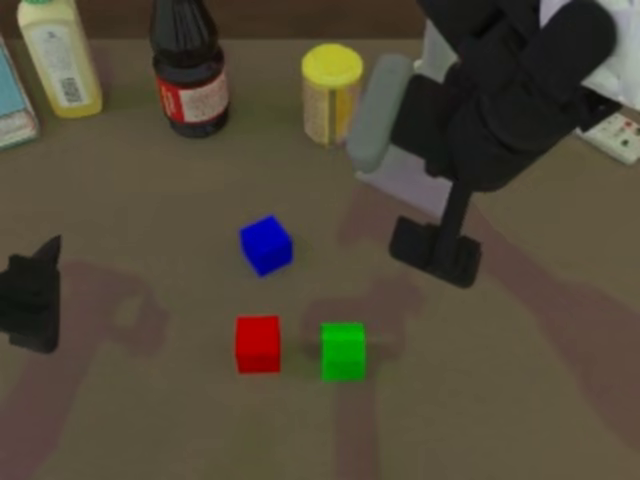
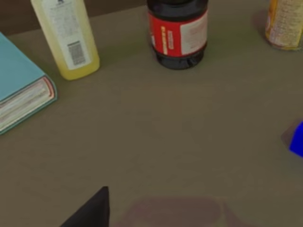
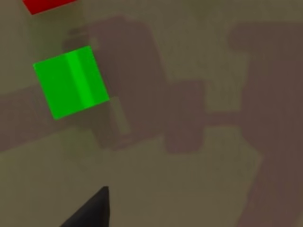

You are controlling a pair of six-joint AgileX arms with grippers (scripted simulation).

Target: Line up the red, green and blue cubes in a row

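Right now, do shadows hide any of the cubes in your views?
Top view: arm shadows cross the table, one brushing the green cube; red cube and blue cube stay clear. Right wrist view: broad shadows beside the green cube, which is partly in shadow.

The top camera looked down at a slant on the bench (image 1: 140, 200). The right wrist camera hung close over the green cube (image 3: 71, 81), shared with it.

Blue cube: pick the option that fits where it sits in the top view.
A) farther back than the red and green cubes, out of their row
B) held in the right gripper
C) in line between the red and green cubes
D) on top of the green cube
A: the blue cube rests on the table behind the red cube and green cube, which sit side by side.
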